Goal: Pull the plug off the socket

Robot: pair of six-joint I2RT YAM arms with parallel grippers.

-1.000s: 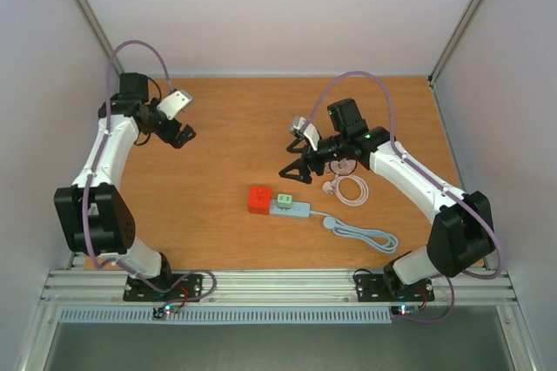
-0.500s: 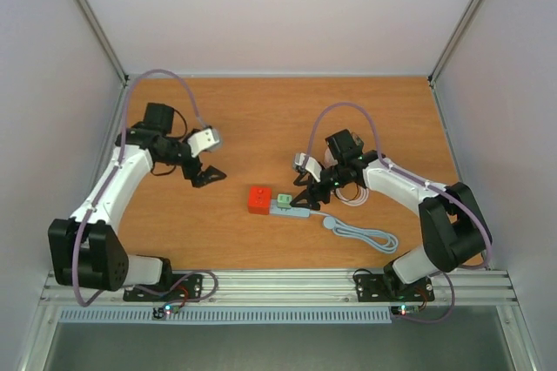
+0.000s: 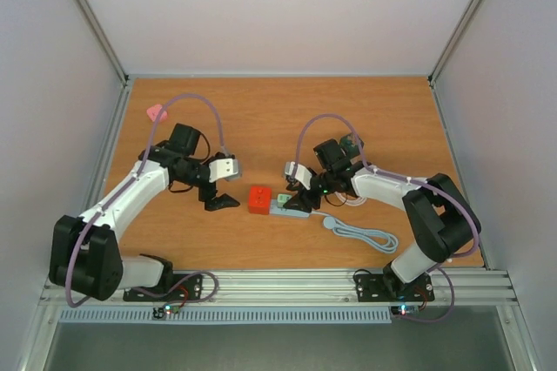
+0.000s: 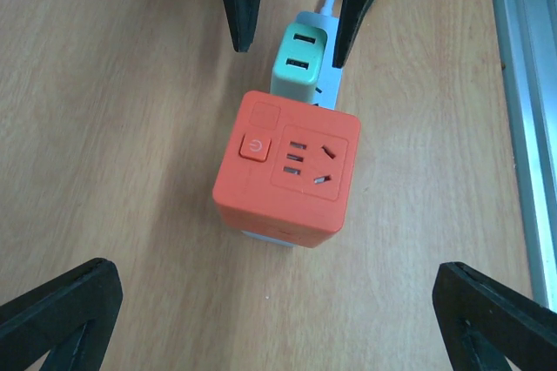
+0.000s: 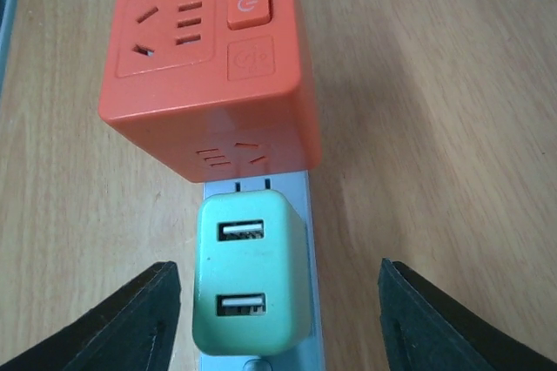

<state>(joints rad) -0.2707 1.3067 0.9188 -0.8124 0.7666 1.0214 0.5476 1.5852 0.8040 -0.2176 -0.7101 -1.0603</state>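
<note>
A pale grey socket strip (image 3: 294,209) lies at mid-table with an orange cube adapter (image 3: 258,199) at its left end and a green USB plug (image 3: 284,199) seated beside it. My right gripper (image 3: 292,200) is lowered over the green plug (image 5: 251,288), open, one finger on each side: the left finger (image 5: 130,319) is close to it and the right one (image 5: 435,319) stands well off. My left gripper (image 3: 224,201) is wide open just left of the orange cube (image 4: 289,171), with only bare table between its fingers (image 4: 61,310).
The strip's grey cable (image 3: 364,235) runs right toward the near edge. A white coiled cable (image 3: 352,192) lies behind my right wrist. A small pink object (image 3: 157,112) sits at the far left. A metal rail (image 4: 522,84) borders the table.
My left arm has swung from the back left in toward the orange cube. My right gripper has dropped onto the strip, and its jaws have narrowed around the green plug.
</note>
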